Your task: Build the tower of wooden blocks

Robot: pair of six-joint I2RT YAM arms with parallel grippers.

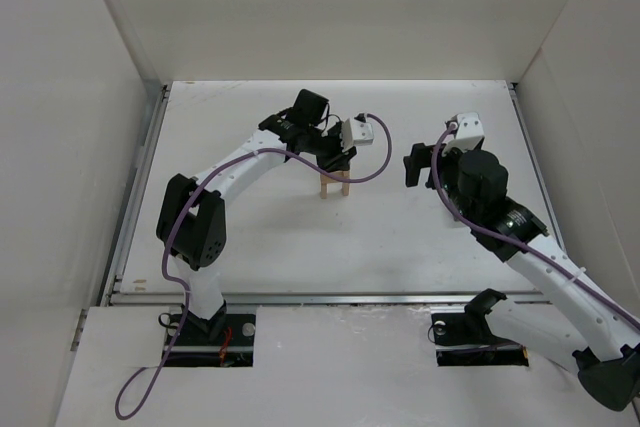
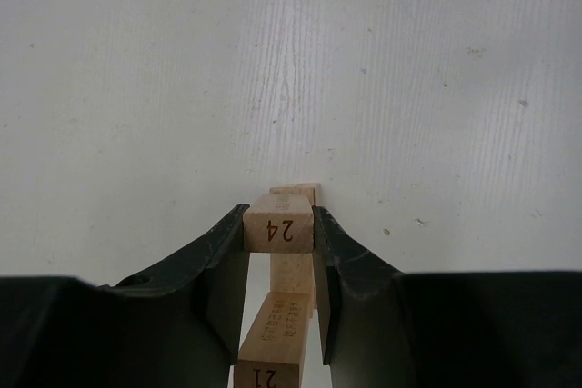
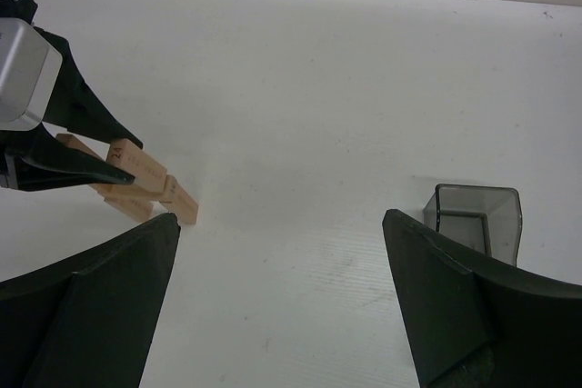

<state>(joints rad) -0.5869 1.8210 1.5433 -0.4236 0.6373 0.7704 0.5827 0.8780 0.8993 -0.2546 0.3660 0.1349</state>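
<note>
- Planks of light tan wood, thin and rectangular, form the wood block tower, which stands on the white table. From above it reads as two short uprights joined by a crosspiece.
- Over the tower: the black two-fingered left gripper hangs directly above the wood block tower, its arm reaching in from the tower's left.
- Left wrist view: both black fingers are closed against the side faces of the top plank, stamped 24. One finger presses on each side and no gap shows.
- Below the gripped piece lies a second plank, stamped 21, running lengthwise toward the camera. The end of a third plank shows just beyond the top plank.
- Right of the tower: the right gripper sits well apart from the wood block tower and touches none of its pieces.
- Right wrist view: the right gripper's fingers stand spread wide with white table visible between them; nothing is held.
- Same view: the wood block tower appears at the left edge, clamped from above by the left gripper.
- Further right of the tower, past the right gripper's finger, a small grey translucent rectangular bin stands upright on the table. It is well apart from the tower, and its contents cannot be told.
</note>
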